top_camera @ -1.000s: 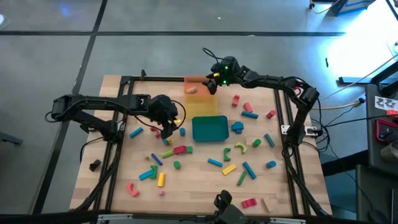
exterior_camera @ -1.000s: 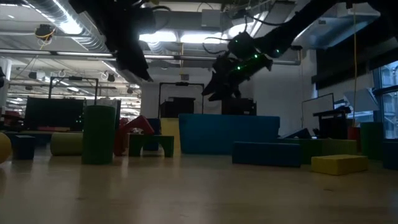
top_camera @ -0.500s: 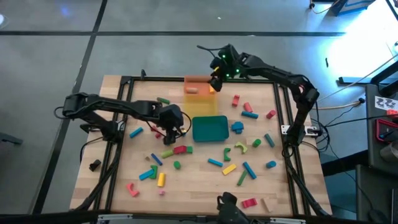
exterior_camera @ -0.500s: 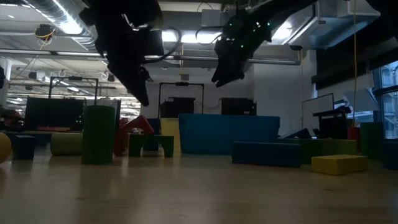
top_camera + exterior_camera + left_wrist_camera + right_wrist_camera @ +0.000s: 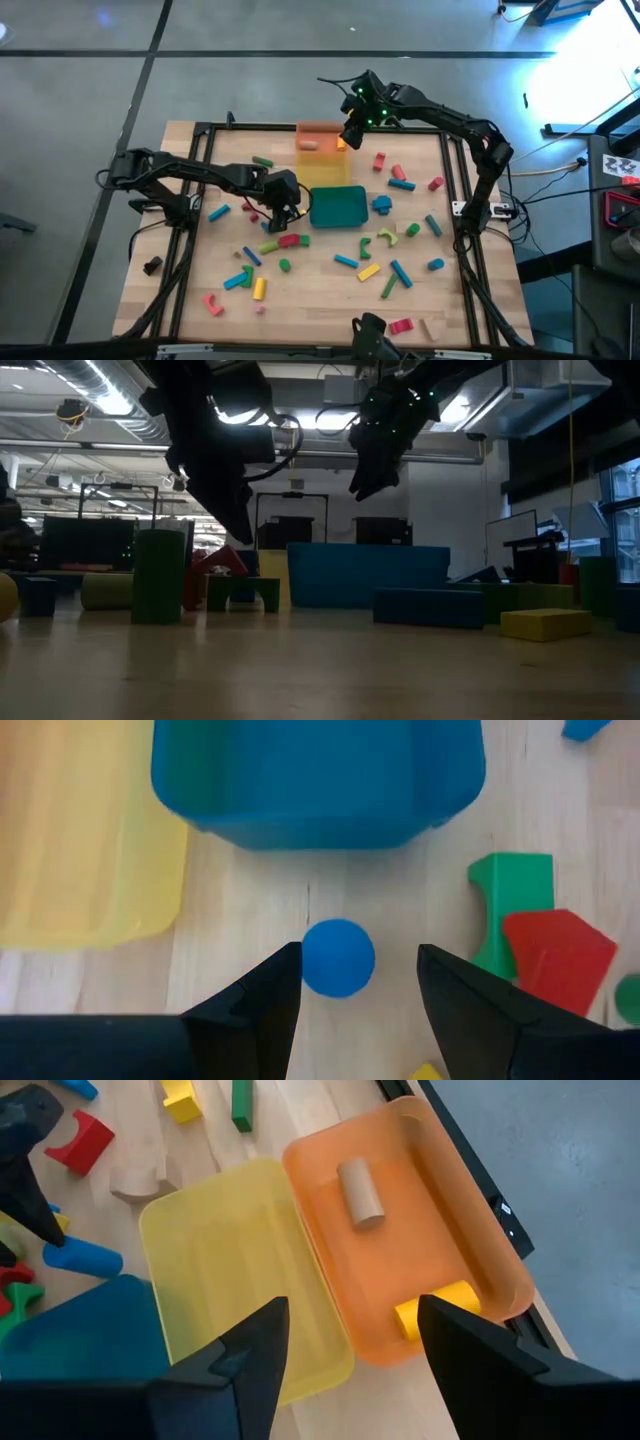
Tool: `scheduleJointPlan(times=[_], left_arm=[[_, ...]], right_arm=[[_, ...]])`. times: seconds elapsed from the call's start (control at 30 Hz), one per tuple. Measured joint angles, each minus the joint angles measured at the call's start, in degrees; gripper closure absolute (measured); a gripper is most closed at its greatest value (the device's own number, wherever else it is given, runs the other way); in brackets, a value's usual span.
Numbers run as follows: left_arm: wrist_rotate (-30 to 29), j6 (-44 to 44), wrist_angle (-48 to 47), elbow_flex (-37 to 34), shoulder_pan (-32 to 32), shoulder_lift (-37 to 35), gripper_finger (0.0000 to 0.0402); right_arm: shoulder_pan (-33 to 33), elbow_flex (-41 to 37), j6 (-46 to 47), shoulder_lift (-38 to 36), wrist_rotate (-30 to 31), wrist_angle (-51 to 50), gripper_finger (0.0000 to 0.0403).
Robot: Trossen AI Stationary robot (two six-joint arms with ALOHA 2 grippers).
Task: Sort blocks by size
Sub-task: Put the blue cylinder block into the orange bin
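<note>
Comparing with half a second back, the left gripper (image 5: 288,207) has been shifted slightly right toward the teal tray (image 5: 337,206) at frame centre; the right gripper (image 5: 350,133) is barely changed, held open above the orange tray (image 5: 318,139) at upper centre. Left fingers are spread, nothing gripped. A blue block (image 5: 338,957) lies between them, just short of the teal tray (image 5: 318,780).

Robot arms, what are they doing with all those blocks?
They are sorting blocks into trays. The left gripper hangs open over a small blue block, next to the teal tray. The right gripper is open above the orange tray, which holds two blocks. Many blocks lie loose on the table.
</note>
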Motion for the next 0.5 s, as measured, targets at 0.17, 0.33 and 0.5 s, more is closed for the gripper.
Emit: scheduleJointPlan(times=[0.17,0.33,0.5], left_arm=[[-1.16,0.65,0.90,0.13,0.00,1.96,0.0217],[-2.36,0.84,1.22,0.14,0.04,3.70,0.0217],[-2.09,0.86,2.21,0.13,-0.06,3.81,0.0217]], right_arm=[[0.02,-0.02,-0.02,0.00,-0.03,-0.21,0.0181],[0.00,-0.04,-0.02,0.00,-0.03,-0.27,0.0181],[0.00,-0.04,-0.02,0.00,-0.03,-0.26,0.0181]])
